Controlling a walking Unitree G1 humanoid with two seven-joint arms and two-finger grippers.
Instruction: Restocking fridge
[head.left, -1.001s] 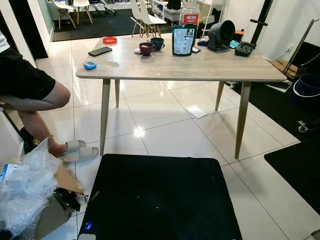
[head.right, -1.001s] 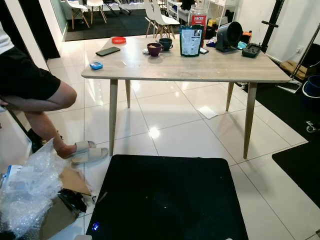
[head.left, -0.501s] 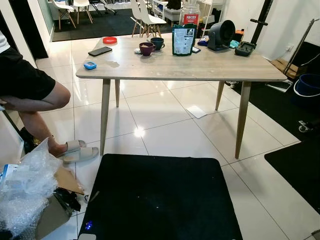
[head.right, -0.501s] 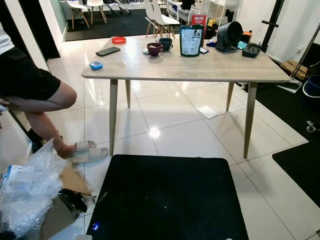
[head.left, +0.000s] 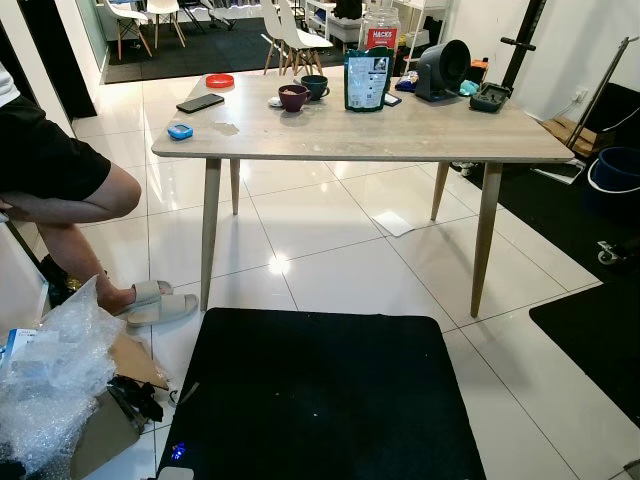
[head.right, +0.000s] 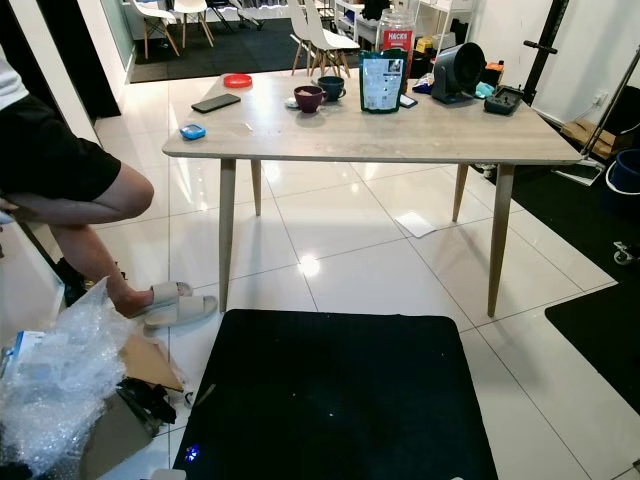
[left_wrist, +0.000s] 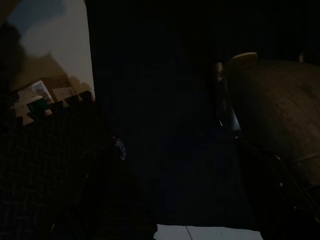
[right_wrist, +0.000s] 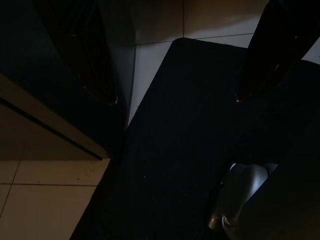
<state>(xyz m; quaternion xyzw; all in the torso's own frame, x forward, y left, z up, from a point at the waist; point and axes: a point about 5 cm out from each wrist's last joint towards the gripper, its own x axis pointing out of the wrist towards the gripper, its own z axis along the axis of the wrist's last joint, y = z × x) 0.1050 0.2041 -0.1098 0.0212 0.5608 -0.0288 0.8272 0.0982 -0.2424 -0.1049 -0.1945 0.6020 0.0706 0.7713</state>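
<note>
Light wooden table (head.left: 400, 140) faced; no fridge seen.
Right gripper (right_wrist: 175, 95) is hung spread open over the black floor mat (head.left: 320, 400); left gripper's state cannot be told. The green-labelled pouch (head.left: 366, 80) near the middle of the table could be toppled by a careless reach.

One table (head.left: 420, 135), two cups (head.left: 293, 97), one phone (head.left: 200, 102), one pouch (head.left: 366, 79), one fan (head.left: 443, 69).

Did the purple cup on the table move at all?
No. The purple cup sits in the same spot as before, right beside the dark green cup and left of the green bag on the table.
</note>
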